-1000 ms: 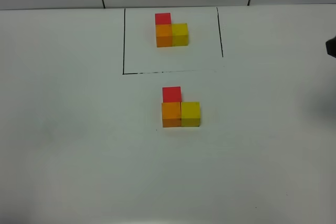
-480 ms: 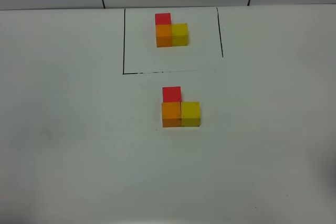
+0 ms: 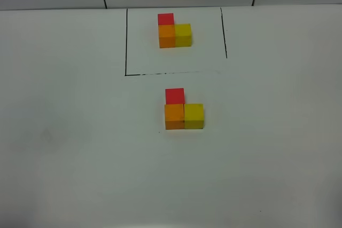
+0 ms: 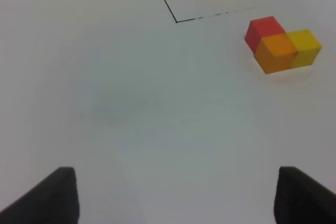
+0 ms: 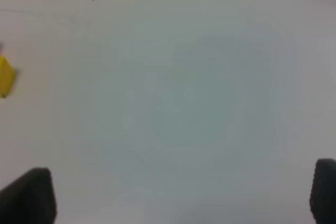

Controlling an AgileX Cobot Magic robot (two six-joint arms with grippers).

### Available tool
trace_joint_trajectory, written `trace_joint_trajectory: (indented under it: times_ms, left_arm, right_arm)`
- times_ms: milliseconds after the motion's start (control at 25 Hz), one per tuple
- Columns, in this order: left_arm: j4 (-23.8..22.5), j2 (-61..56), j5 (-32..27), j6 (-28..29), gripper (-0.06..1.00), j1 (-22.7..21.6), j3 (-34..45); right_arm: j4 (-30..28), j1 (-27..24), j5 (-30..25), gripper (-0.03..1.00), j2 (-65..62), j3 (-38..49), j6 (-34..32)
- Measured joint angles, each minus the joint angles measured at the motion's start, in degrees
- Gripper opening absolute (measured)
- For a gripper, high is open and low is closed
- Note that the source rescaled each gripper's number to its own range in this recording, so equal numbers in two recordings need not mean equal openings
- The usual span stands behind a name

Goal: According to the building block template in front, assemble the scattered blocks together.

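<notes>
Blocks sit joined in an L on the white counter [image 3: 80,148] — red block [image 3: 175,95] behind orange block [image 3: 174,116], yellow block [image 3: 193,115] touching the orange one's side. The template [image 3: 174,31] lies farther back inside a black outline [image 3: 126,41]. Left end effector [image 4: 173,195] and right end effector [image 5: 181,195] both hang spread wide, empty, well apart from the blocks.

Lay joined in an L on the white surface [image 3: 64,132]: scattered blocks [image 3: 174,114], red touching orange, orange touching yellow. Sat well apart from the outlined building block template [image 3: 174,31].
</notes>
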State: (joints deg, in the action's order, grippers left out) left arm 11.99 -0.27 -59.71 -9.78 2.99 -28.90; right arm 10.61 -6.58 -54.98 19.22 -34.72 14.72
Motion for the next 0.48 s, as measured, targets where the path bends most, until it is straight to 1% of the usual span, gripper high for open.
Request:
trace_joint_trajectory:
  times_ms: [160,240,480]
  left_arm:
    - [0.0,0.0,0.0,0.0,0.81,0.0,0.0]
    - [0.0,0.0,0.0,0.0,0.81,0.0,0.0]
    - [0.0,0.0,0.0,0.0,0.81,0.0,0.0]
  right_arm:
    - [-2.5,0.0,-5.2,0.98,-4.3,0.1,-2.4]
    - [-3.0,0.0,-6.4,0.98,-6.7,0.6,-3.0]
    - [-3.1,0.0,-6.6,0.97,-14.6,4.8,-4.4]
